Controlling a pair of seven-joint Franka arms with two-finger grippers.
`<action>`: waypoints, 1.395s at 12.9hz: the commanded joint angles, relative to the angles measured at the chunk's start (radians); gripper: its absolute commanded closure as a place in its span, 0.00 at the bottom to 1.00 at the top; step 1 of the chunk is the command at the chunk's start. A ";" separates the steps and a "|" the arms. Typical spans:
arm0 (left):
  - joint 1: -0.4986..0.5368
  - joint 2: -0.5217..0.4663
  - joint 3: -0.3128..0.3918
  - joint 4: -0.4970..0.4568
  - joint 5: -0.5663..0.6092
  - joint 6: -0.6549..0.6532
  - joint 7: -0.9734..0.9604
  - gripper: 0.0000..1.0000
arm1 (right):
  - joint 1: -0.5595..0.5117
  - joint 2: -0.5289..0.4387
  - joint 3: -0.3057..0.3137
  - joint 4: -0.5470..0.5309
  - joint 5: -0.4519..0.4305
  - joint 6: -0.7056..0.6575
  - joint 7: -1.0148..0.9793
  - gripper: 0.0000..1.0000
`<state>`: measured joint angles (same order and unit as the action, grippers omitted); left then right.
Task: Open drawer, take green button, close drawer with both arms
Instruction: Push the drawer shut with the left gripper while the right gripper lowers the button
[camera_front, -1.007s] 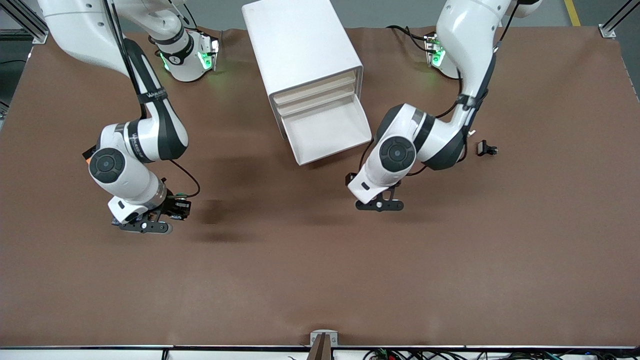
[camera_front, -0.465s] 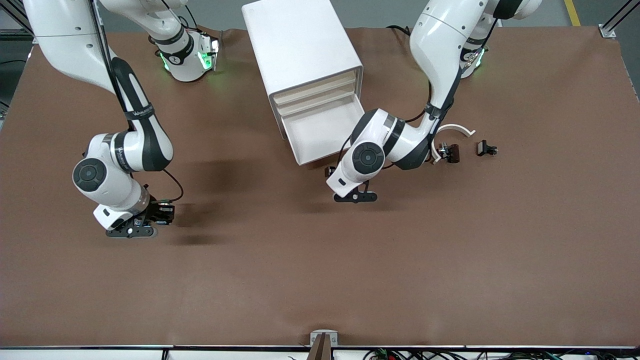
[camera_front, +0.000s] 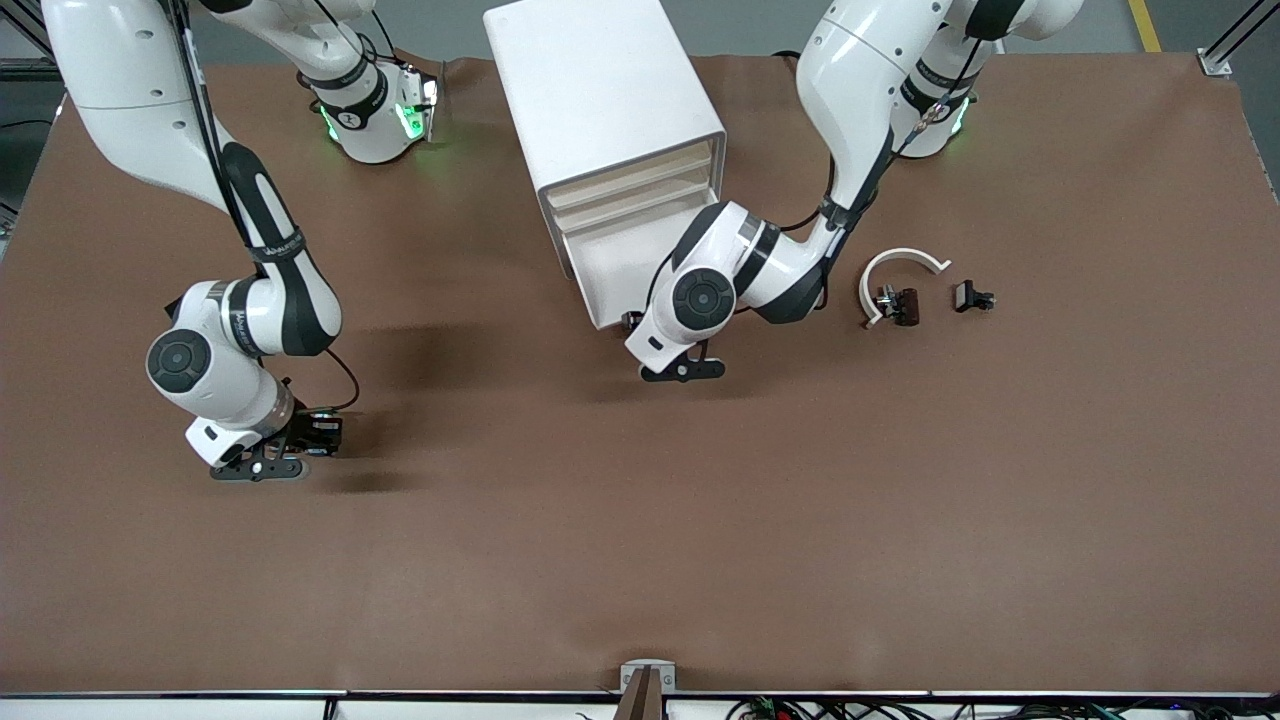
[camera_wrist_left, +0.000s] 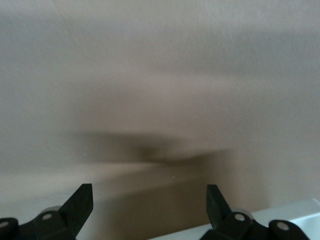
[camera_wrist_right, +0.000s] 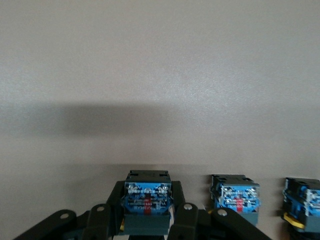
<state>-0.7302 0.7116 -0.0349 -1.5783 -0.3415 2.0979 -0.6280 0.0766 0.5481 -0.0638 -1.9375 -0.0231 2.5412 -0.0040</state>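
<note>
The white cabinet (camera_front: 600, 90) has its lowest drawer (camera_front: 620, 270) pulled out, and what shows of its tray is bare. My left gripper (camera_front: 683, 370) hangs open just over the table by the drawer's front edge; in the left wrist view its fingers (camera_wrist_left: 80, 205) stand wide apart with nothing between them (camera_wrist_left: 149, 200). My right gripper (camera_front: 262, 466) is low over the table toward the right arm's end. It is shut (camera_wrist_right: 146, 212) on the button (camera_wrist_right: 146, 197), which shows only its blue base and black body. The cap is hidden.
Two more blue-based buttons (camera_wrist_right: 235, 197) stand beside the held one, the outer one (camera_wrist_right: 302, 200) with a yellow cap. A white curved piece (camera_front: 893, 268) with a dark part (camera_front: 903, 306) and a small black part (camera_front: 972, 297) lie toward the left arm's end.
The left arm has swung toward the drawer's front, uncovering the white curved piece. The right gripper has shifted toward the right arm's end with the button, and come lower.
</note>
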 joint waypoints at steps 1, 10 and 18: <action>0.002 -0.003 -0.032 0.006 -0.022 -0.036 -0.033 0.00 | -0.017 -0.010 0.021 -0.018 -0.006 0.014 -0.010 1.00; -0.006 -0.004 -0.129 -0.008 -0.086 -0.125 -0.073 0.00 | -0.029 -0.001 0.022 -0.028 0.003 0.024 -0.008 1.00; -0.046 0.002 -0.132 0.001 -0.114 -0.118 -0.144 0.00 | -0.028 0.019 0.024 -0.026 0.006 0.027 -0.005 1.00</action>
<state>-0.7767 0.7157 -0.1617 -1.5932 -0.4237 1.9853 -0.7684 0.0674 0.5644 -0.0582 -1.9572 -0.0225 2.5516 -0.0041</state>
